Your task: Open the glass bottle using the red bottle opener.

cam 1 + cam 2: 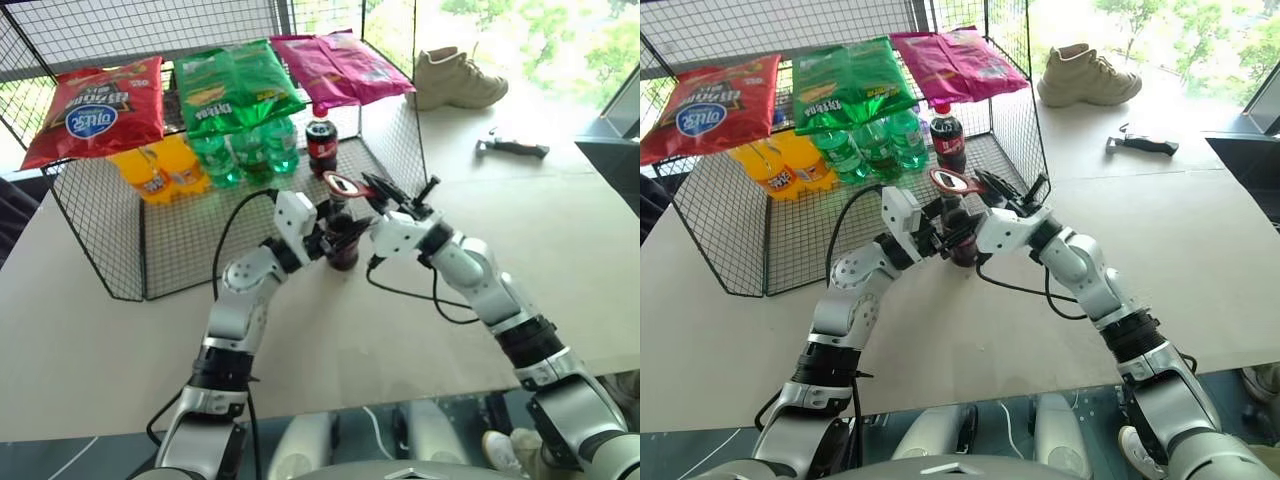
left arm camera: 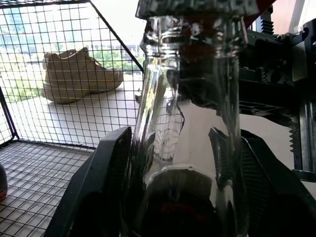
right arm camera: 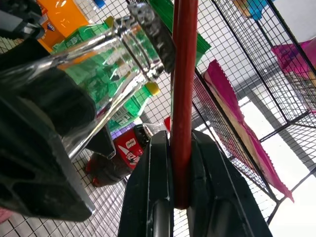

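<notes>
Right now the left gripper [image 2: 173, 163] pinches the glass bottle [image 2: 185, 123] w/ a finger each side of the body, keeping it upright near the table [image 1: 560, 260] middle, just off the wire rack [image 1: 120, 250] front edge. Right gripper [image 3: 180, 168] is pressed tight on the red bottle opener [image 3: 183, 74], ring head over the cap – prob. lining up to lever; cap on.

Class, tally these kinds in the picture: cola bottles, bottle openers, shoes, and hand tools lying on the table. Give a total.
Cola bottles: 2 (glass bottle, plastic bottle)
Bottle openers: 1 (red bottle opener)
Shoes: 1 (shoe)
Hand tools: 1 (tool)
Total: 5
</notes>
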`<control>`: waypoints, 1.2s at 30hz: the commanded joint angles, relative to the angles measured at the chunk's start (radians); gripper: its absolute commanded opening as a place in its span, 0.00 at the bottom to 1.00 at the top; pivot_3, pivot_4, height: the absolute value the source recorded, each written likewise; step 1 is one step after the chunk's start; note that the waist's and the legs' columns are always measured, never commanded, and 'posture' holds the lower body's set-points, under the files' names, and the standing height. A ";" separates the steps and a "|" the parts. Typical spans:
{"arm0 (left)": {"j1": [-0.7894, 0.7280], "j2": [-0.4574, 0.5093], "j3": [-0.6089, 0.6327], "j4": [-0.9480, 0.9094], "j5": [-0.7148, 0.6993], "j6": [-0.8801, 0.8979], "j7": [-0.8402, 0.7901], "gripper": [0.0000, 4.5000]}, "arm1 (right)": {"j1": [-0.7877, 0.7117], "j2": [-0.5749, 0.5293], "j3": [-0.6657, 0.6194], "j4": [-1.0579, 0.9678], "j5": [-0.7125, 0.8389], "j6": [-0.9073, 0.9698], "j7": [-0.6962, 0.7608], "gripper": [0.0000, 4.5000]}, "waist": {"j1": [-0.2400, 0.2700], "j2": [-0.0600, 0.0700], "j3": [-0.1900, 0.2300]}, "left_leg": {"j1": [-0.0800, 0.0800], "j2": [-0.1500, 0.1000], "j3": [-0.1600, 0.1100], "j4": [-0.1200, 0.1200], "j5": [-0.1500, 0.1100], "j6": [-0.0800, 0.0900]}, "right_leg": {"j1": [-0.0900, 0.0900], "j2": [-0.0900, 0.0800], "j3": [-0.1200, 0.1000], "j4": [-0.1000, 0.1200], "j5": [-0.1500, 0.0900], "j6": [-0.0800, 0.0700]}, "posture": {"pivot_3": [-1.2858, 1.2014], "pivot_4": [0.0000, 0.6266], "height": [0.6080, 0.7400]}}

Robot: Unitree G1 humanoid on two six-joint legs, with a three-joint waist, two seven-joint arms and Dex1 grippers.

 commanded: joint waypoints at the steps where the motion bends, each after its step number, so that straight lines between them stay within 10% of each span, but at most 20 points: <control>1: -0.031 -0.009 -0.011 -0.018 -0.003 -0.015 -0.004 0.51 | 0.010 -0.019 0.045 0.064 -0.058 -0.040 0.020 0.00 | 0.000 0.000 0.000 | 0.001 0.000 0.000 0.000 0.000 0.000 | 0.001 0.000 0.000 0.000 0.000 0.000 | 0.52 0.24 1.00; 19: -0.032 -0.019 -0.014 -0.006 0.001 -0.019 -0.003 0.51 | -0.013 0.034 0.112 0.141 0.007 -0.113 0.161 0.00 | -0.001 0.000 0.000 | 0.010 0.001 0.001 -0.002 0.000 0.000 | 0.010 0.001 0.001 -0.001 0.000 0.000 | 0.52 0.24 1.00; 36: -0.028 -0.030 -0.026 0.010 0.009 -0.023 -0.016 0.51 | -0.264 -0.180 0.008 0.185 -0.173 -0.258 0.032 0.00 | 0.006 0.001 0.001 | 0.008 0.000 -0.001 -0.004 0.000 0.000 | 0.010 0.000 0.000 -0.005 0.000 0.000 | 0.52 0.24 1.00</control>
